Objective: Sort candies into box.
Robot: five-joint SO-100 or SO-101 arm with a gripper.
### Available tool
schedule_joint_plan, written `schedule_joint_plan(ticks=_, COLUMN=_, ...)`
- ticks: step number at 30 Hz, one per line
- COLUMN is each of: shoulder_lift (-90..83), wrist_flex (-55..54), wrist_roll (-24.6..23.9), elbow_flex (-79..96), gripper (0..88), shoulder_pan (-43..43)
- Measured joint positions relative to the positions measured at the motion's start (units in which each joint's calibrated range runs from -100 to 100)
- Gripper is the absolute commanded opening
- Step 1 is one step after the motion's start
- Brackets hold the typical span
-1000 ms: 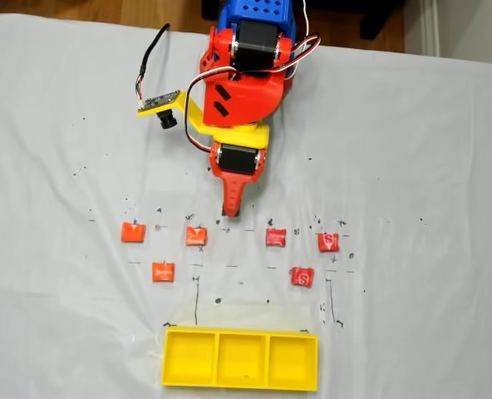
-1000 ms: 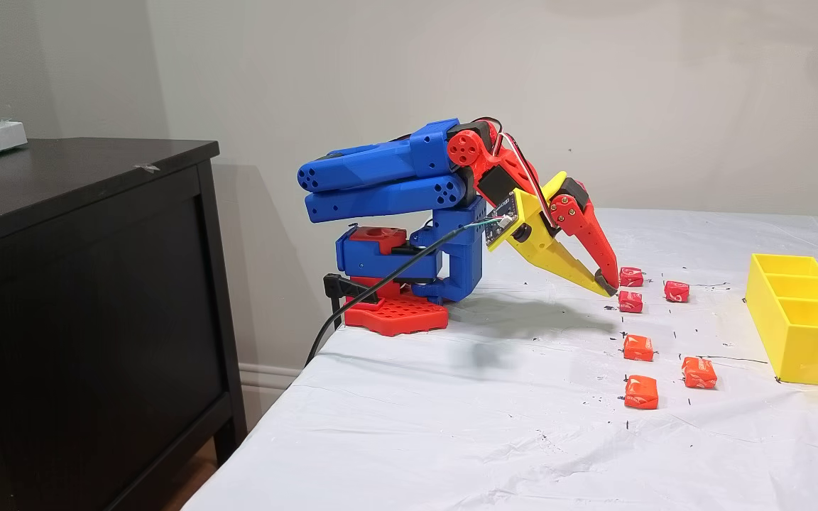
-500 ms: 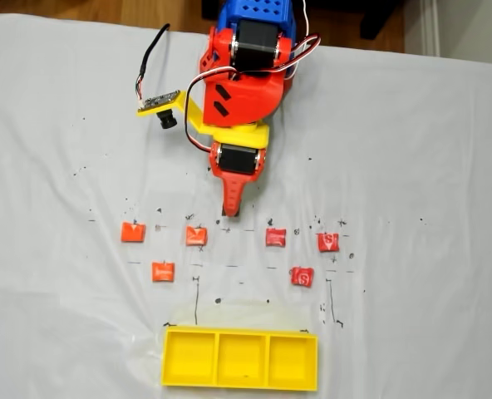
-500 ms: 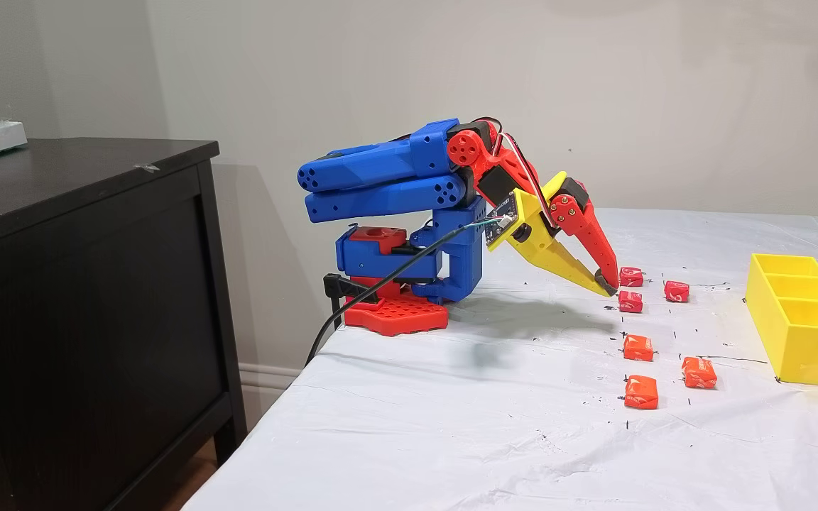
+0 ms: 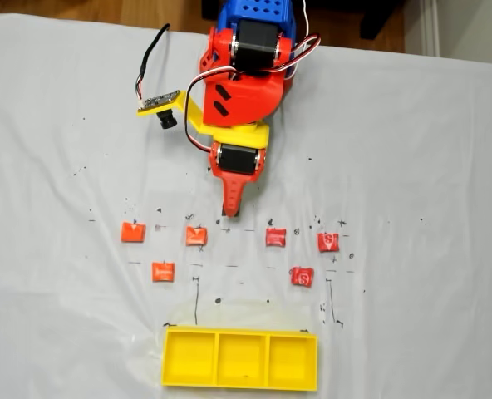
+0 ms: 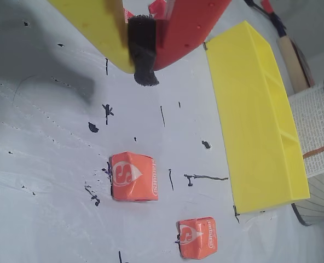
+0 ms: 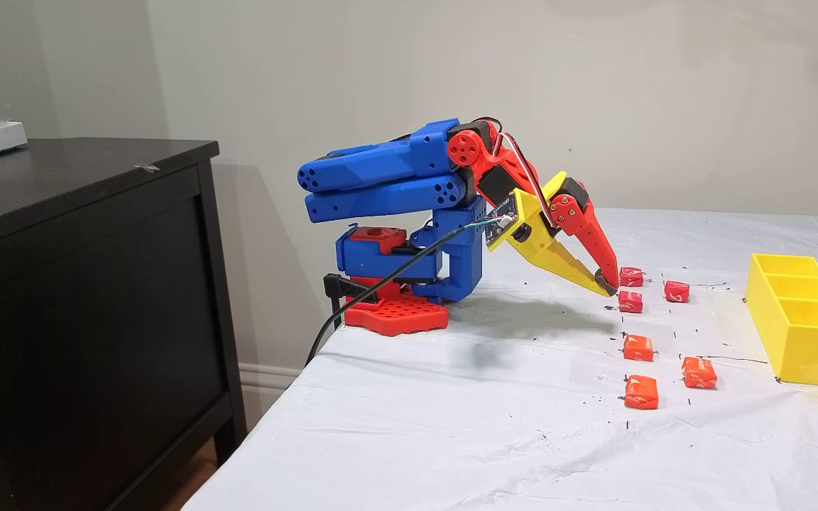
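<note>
Six candies lie on the white cloth between the arm and the box. In a fixed view from above, three orange candies (image 5: 196, 235) (image 5: 132, 232) (image 5: 162, 271) sit left and three red candies (image 5: 275, 237) (image 5: 327, 242) (image 5: 302, 276) sit right. The yellow box (image 5: 240, 362) has three empty compartments at the bottom edge. My gripper (image 5: 228, 212) is shut and holds nothing, its tip low over the cloth just behind the candy row. In the wrist view the gripper (image 6: 143, 76) points past two orange candies (image 6: 132, 176) (image 6: 197, 237) with the box (image 6: 244, 120) on the right. From the side, the gripper (image 7: 606, 287) hangs beside a red candy (image 7: 630, 301).
A black dresser (image 7: 82, 284) stands left of the table, beyond the table's edge. The arm's red base (image 7: 395, 312) is clamped at that side. A small camera on a yellow bracket (image 5: 159, 101) sticks out from the arm. Printed paper (image 6: 318, 126) lies beyond the box.
</note>
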Motion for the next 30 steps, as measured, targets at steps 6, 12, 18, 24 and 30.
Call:
schedule_joint_plan(ticks=6, shoulder_lift=0.0, wrist_flex=0.0, wrist_roll=0.0, elbow_flex=0.0, gripper=0.1, shoulder_pan=0.0)
schedule_joint_plan(ticks=12, shoulder_lift=0.0, wrist_flex=0.0, wrist_roll=0.0, elbow_flex=0.0, gripper=0.1, shoulder_pan=0.0)
schedule_joint_plan(ticks=18, shoulder_lift=0.0, wrist_flex=0.0, wrist_roll=0.0, elbow_flex=0.0, gripper=0.1, shoulder_pan=0.0)
schedule_joint_plan(ticks=24, shoulder_lift=0.0, wrist_flex=0.0, wrist_roll=0.0, elbow_flex=0.0, gripper=0.1, shoulder_pan=0.0)
schedule_joint_plan(ticks=30, shoulder_lift=0.0, wrist_flex=0.0, wrist_roll=0.3, elbow_flex=0.0, gripper=0.1, shoulder_pan=-0.5)
